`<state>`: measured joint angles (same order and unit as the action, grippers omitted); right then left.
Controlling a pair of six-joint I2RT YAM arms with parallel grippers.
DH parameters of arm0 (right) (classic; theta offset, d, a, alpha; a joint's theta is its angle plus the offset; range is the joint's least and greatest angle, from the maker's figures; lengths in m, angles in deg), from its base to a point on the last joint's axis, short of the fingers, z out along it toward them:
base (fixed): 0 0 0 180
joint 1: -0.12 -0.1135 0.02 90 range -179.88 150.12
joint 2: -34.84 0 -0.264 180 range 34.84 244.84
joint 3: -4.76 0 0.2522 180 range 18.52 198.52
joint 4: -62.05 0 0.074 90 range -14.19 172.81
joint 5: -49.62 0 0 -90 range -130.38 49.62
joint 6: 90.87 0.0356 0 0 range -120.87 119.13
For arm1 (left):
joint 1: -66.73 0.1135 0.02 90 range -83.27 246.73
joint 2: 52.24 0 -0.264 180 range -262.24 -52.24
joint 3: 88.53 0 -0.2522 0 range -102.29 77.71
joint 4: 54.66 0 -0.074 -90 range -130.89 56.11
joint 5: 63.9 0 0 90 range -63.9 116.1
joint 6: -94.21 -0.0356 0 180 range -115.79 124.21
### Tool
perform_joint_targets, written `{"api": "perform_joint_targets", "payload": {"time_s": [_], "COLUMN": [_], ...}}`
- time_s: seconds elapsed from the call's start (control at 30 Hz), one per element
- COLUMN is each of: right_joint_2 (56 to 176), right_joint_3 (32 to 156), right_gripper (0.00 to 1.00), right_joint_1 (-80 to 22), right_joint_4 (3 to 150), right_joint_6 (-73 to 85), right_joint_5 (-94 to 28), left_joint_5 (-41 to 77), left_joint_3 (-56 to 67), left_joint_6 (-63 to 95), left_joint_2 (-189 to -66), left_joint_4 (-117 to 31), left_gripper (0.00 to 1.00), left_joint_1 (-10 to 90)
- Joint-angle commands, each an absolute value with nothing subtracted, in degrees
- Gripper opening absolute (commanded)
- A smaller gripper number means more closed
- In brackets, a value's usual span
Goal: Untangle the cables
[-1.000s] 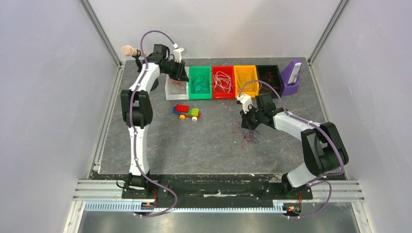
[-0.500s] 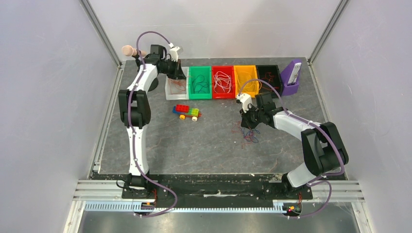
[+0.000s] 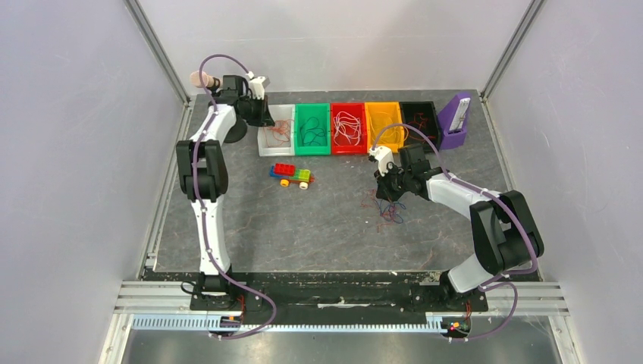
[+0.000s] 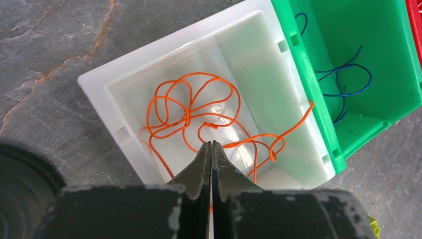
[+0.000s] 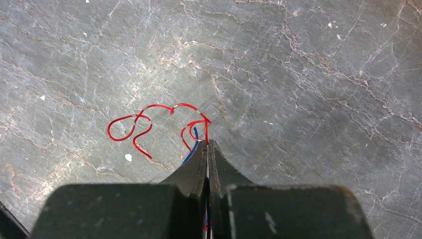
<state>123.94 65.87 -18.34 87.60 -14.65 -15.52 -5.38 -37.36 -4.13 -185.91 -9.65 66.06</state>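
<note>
My left gripper is shut and empty above a white bin that holds a loose bunch of orange cables. In the top view the left gripper is at the white bin's far left corner. My right gripper is shut on a red cable and a blue cable, close above the table. In the top view the right gripper is over a small red and blue tangle of cables right of centre.
A row of bins stands at the back: green with blue cables, red with white cables, orange, black. A purple holder stands at the right end. A brick toy car lies left of centre.
My left arm has swung left, from above the white bin toward its far left corner. My right gripper has stayed over the tangle, shut on the cables.
</note>
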Motion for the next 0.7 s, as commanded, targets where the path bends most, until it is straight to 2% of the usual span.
{"api": "perform_joint_targets", "payload": {"time_s": [0.0,0.03,0.07,0.13,0.17,0.23,0.47,0.67], "right_joint_2": [124.5,124.4,124.3,124.3,124.5,124.7,124.2,124.3], "right_joint_3": [68.0,67.8,67.8,67.7,67.9,68.1,67.8,67.6], "right_gripper": [0.0,0.0,0.0,0.0,0.0,0.0,0.0,0.0], "right_joint_1": [-18.0,-18.0,-18.0,-17.9,-18.0,-18.0,-17.9,-17.7], "right_joint_4": [87.1,87.0,87.1,87.1,87.1,87.2,87.4,87.3], "right_joint_6": [-15.3,-15.3,-15.4,-15.6,-15.5,-15.3,-15.6,-15.5], "right_joint_5": [-14.6,-14.7,-14.7,-14.8,-14.6,-14.3,-14.5,-14.2], "left_joint_5": [-3.9,-5.3,-6.9,-10.0,-9.9,-8.9,-5.3,-16.0], "left_joint_3": [-36.8,-36.0,-34.9,-33.0,-30.8,-30.8,-29.7,-32.7], "left_joint_6": [-2.9,-2.2,-2.1,-3.0,-5.6,-7.6,-9.9,-15.0], "left_joint_2": [-183.8,-183.2,-182.2,-180.0,-177.5,-176.9,-175.2,-176.5], "left_joint_4": [-12.4,-13.9,-14.8,-16.4,-17.5,-16.8,-17.5,-11.4], "left_gripper": [0.02,0.02,0.07,0.29,0.51,0.55,0.56,0.56], "left_joint_1": [64.3,64.3,64.3,64.4,64.4,64.6,65.1,64.4]}}
